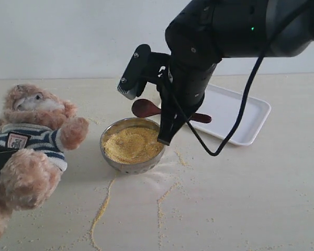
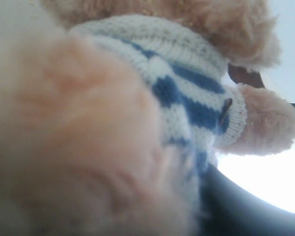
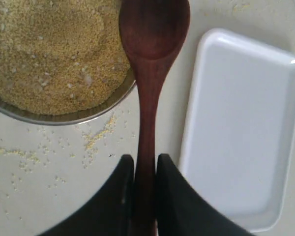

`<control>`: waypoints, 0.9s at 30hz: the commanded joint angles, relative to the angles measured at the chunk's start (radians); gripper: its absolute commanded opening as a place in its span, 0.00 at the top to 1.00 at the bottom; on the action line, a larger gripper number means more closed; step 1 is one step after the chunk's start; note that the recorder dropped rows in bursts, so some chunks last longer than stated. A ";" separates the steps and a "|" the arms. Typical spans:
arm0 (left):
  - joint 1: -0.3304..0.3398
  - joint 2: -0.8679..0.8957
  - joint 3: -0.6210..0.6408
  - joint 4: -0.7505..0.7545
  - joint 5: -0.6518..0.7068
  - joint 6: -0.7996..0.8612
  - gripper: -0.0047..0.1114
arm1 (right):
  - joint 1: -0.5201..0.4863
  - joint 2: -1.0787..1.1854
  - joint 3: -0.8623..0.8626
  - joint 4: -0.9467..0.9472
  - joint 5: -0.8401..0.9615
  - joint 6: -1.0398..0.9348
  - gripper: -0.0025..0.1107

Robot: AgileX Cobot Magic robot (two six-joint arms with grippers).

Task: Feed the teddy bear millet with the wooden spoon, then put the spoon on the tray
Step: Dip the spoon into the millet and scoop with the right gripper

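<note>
The teddy bear (image 1: 31, 130) leans back at the left in its striped shirt, and its fur and shirt (image 2: 187, 88) fill the left wrist view. My left gripper (image 1: 0, 154) is pressed into the bear's waist and shut on it. Only one dark finger (image 2: 241, 211) shows. The metal bowl (image 1: 132, 166) holds heaped millet (image 1: 132, 144). My right gripper (image 1: 165, 137) is shut on the wooden spoon's handle. The wooden spoon (image 3: 152, 34) hangs level over the bowl's far rim (image 3: 64, 118), its oval end empty. Behind it to the right lies the white tray (image 1: 251, 112), also in the right wrist view (image 3: 246, 128).
Thin trails of spilled millet (image 1: 99, 212) run from the bowl toward the table's front edge, with a second trail (image 1: 159, 209) beside it. Loose grains lie by the bowl (image 3: 96, 140). The right arm's black cable (image 1: 235, 125) loops down over the tray's front rim.
</note>
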 commanded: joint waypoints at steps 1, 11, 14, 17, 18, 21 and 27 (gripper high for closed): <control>0.001 0.010 -0.005 -0.018 0.029 0.003 0.92 | 0.001 0.025 -0.006 0.018 -0.004 0.006 0.98; 0.001 0.043 -0.005 -0.018 0.029 0.003 0.92 | 0.026 0.036 -0.006 0.032 0.063 0.002 0.98; 0.001 0.059 -0.005 -0.018 0.034 0.001 0.92 | 0.091 0.036 -0.006 -0.140 0.158 -0.016 0.98; 0.001 0.073 -0.005 -0.018 0.057 0.001 0.92 | 0.183 0.036 -0.006 -0.310 0.153 -0.026 0.98; 0.001 0.075 -0.005 -0.018 0.066 0.001 0.92 | 0.206 0.038 -0.006 -0.373 0.125 -0.008 0.98; 0.001 0.082 -0.005 -0.018 0.082 0.001 0.92 | 0.230 0.038 -0.006 -0.501 0.057 0.105 0.98; 0.001 0.081 -0.005 -0.018 0.082 0.001 0.92 | 0.230 0.058 -0.006 -0.487 0.108 0.073 0.98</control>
